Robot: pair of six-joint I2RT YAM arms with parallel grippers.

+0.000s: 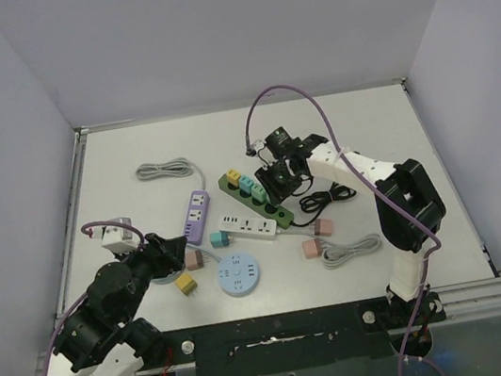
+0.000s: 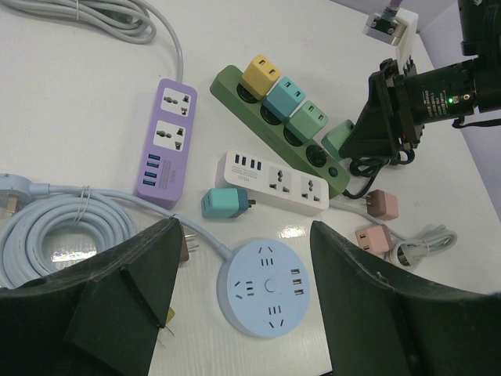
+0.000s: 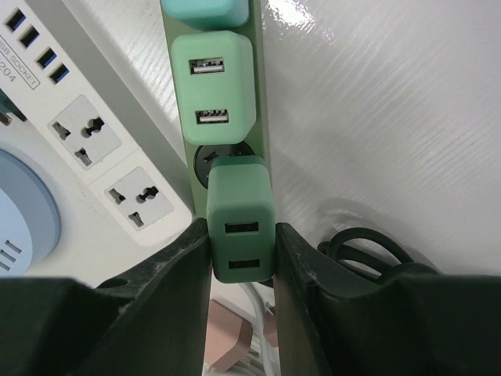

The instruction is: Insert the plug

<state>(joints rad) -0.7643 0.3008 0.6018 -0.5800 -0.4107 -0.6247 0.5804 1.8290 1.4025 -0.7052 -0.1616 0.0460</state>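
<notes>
Right wrist view: right claw pinching the green plug just over the free socket; if the prongs are misaligned, pushing could tilt the plug or skid the unheld green strip.

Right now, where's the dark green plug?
Right wrist view: the dark green plug is pinched in the right gripper, at the empty socket of the green strip, beside the pale green charger.

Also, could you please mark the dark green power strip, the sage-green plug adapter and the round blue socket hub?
Dark green power strip [image 2: 228,84]: left wrist view, bare far end.
Sage-green plug adapter [image 3: 240,235]: right wrist view, port face.
Round blue socket hub [image 2: 266,286]: left wrist view, top centre.
</notes>
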